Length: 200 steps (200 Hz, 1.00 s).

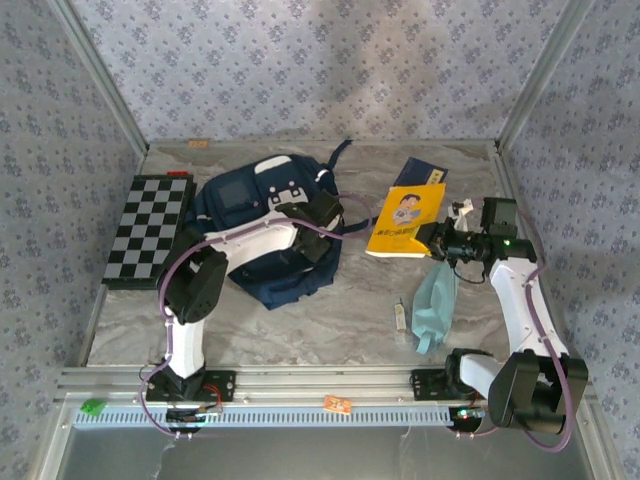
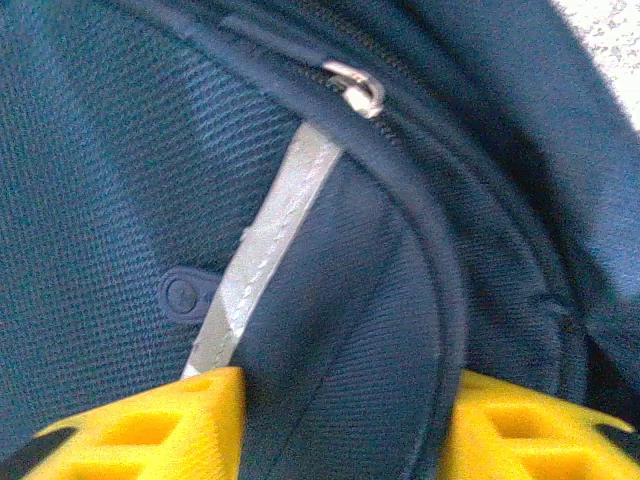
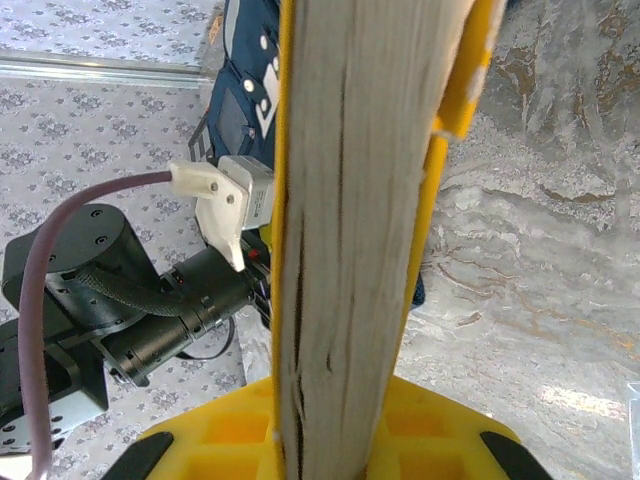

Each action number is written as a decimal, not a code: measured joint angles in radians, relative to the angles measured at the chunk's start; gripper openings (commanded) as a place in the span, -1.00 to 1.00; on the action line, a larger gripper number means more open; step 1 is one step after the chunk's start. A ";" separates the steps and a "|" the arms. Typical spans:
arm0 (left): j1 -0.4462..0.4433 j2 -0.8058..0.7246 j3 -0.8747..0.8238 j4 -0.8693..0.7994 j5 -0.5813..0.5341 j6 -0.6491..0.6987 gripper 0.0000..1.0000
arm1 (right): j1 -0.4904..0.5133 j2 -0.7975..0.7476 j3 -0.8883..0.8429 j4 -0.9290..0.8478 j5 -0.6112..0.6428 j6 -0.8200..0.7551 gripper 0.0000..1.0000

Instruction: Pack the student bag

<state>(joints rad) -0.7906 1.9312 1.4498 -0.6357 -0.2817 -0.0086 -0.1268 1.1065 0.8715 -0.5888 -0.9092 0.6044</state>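
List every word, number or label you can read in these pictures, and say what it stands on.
Nothing reads clearly enough to quote.
On the yellow paperback book: dark print under a cartoon figure, too small to read.
On the nearer small orange tag: marks too small to read.
On the farther small orange tag: too small to read.
On the navy blue fabric backpack: white patches, no legible lettering.

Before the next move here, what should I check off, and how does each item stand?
1. Right claw shut on the yellow book: ok.
2. Left claw gripping the student bag: cannot tell; fabric sits between its fingers.
3. Zipper open wide enough for the book: cannot tell.
4. Bag free of obstruction: not ok, the left arm lies across it.
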 measured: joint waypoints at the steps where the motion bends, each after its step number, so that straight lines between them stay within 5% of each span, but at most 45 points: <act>1: 0.000 0.000 0.000 0.000 -0.001 0.001 -0.33 | 0.000 0.000 0.000 0.000 0.000 0.000 -1.00; 33: 0.005 0.000 0.018 0.006 -0.004 0.039 -1.00 | -0.007 0.000 0.000 -0.015 -0.005 -0.016 -1.00; 95: 0.027 -0.087 0.120 -0.076 -0.034 0.072 -1.00 | 0.029 0.000 0.000 -0.056 -0.002 -0.021 -1.00; 145: 0.076 -0.260 0.195 -0.117 -0.063 0.131 -1.00 | 0.357 0.019 -0.047 0.092 0.061 0.114 -1.00; 200: 0.102 -0.284 0.246 -0.155 -0.024 0.171 -1.00 | 0.666 0.313 0.005 0.399 0.150 0.265 -1.00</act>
<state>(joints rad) -0.6888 1.6474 1.6955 -0.7910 -0.3058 0.1623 0.5392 1.4197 0.8768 -0.1902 -0.7597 0.8696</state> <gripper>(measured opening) 0.049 0.142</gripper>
